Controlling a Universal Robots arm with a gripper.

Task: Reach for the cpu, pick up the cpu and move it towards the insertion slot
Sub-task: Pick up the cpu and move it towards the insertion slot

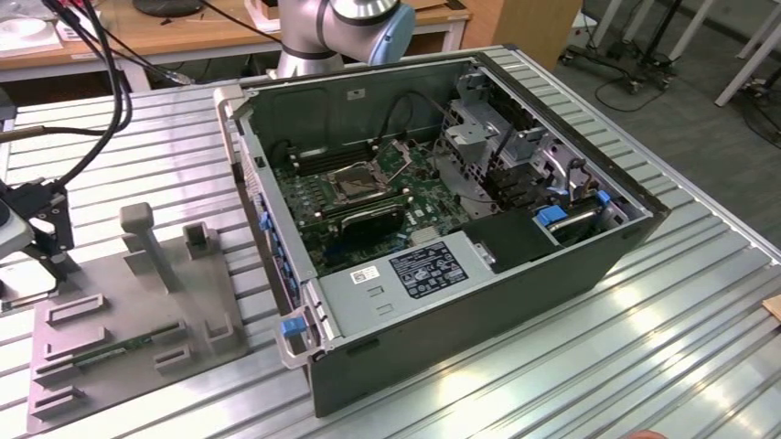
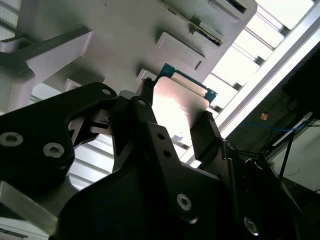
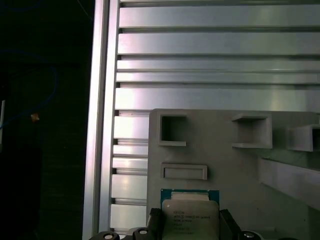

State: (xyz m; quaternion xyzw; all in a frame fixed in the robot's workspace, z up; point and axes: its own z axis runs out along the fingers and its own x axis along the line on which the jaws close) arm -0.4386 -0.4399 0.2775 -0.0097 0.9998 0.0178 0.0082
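The cpu is a thin square chip with a pale silver face and a green rim. It lies between the two black fingers of my gripper, which press on its opposite edges. In both wrist views it sits low over the grey fixture plate; I cannot tell whether it touches the plate. In the exterior view my gripper is at the far left, over that plate's back corner. The insertion slot, a metal-framed square socket with its bracket raised, lies inside the open computer case, near the exterior view's middle.
The open computer case stands on a ribbed aluminium table. The fixture plate carries upright grey posts, several recesses and a long green memory stick. Black cables hang at the exterior view's left. The arm's base is behind the case.
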